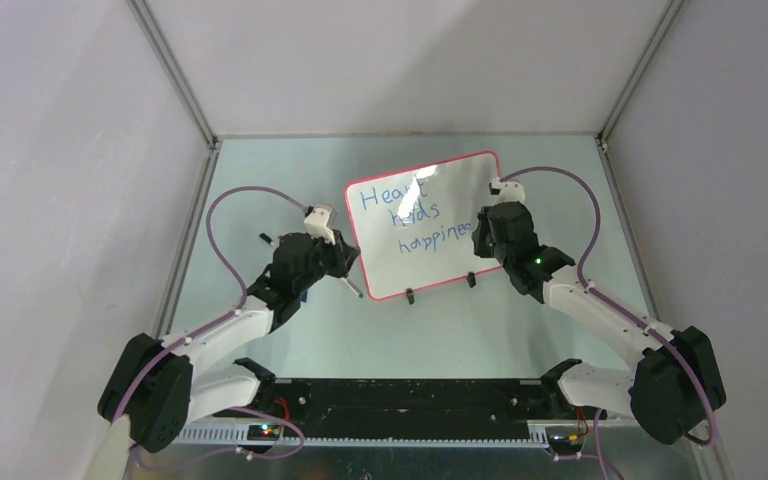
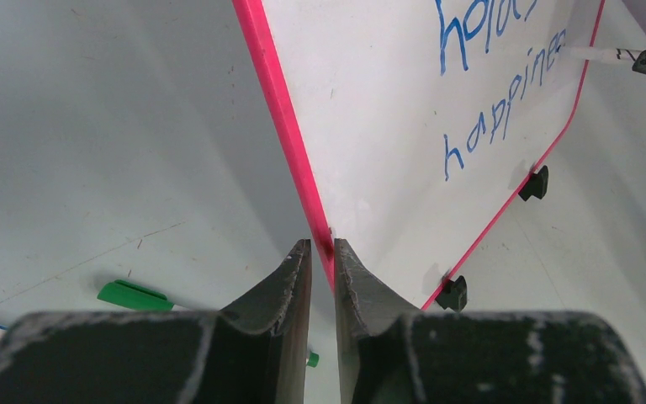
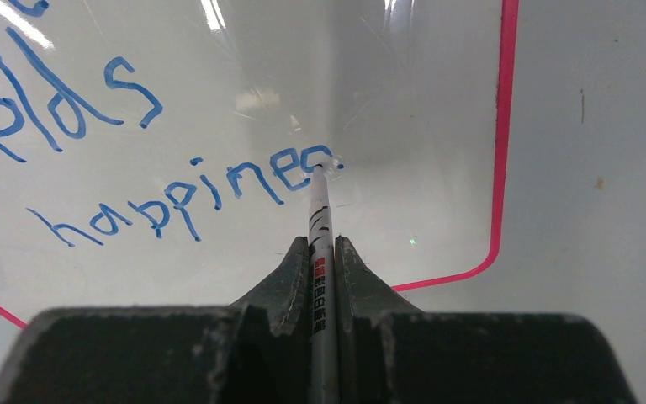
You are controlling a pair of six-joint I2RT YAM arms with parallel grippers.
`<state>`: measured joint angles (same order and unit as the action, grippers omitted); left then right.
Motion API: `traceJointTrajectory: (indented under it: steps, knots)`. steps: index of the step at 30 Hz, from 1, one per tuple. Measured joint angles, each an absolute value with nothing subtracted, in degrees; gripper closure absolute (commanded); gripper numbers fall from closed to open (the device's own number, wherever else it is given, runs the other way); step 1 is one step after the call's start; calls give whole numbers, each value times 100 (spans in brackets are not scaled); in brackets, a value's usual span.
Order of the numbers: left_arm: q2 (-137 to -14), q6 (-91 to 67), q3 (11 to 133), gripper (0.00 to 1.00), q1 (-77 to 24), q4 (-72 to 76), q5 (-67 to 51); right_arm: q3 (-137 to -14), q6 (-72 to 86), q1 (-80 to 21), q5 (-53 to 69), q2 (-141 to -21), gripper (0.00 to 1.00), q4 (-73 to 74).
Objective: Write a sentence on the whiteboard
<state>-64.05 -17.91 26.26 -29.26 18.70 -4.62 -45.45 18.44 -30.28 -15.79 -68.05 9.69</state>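
As held between two arms: whiteboard, red-framed, bearing a blue sentence.
Glossy white board with a thin rounded red frame and two black feet, standing on the table. Lettering is thin and slanted, in three lines: "Heart / holds / happine…". Its left edge is pinched by the left gripper, and the board runs ahead and right of the fingers. Clamped in the right gripper is a white marker, its tip touching the board just ahead, at the end of the third line. Beneath the left gripper lies a green pen.
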Motion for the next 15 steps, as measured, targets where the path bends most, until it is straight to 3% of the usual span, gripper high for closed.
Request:
traceJointTrajectory:
  steps: [15]
  knots:
    - [-6405, -1791, 2626, 79, -2926, 1870, -462, -4545, 1896, -2961, -1728, -6805, 100, 1100]
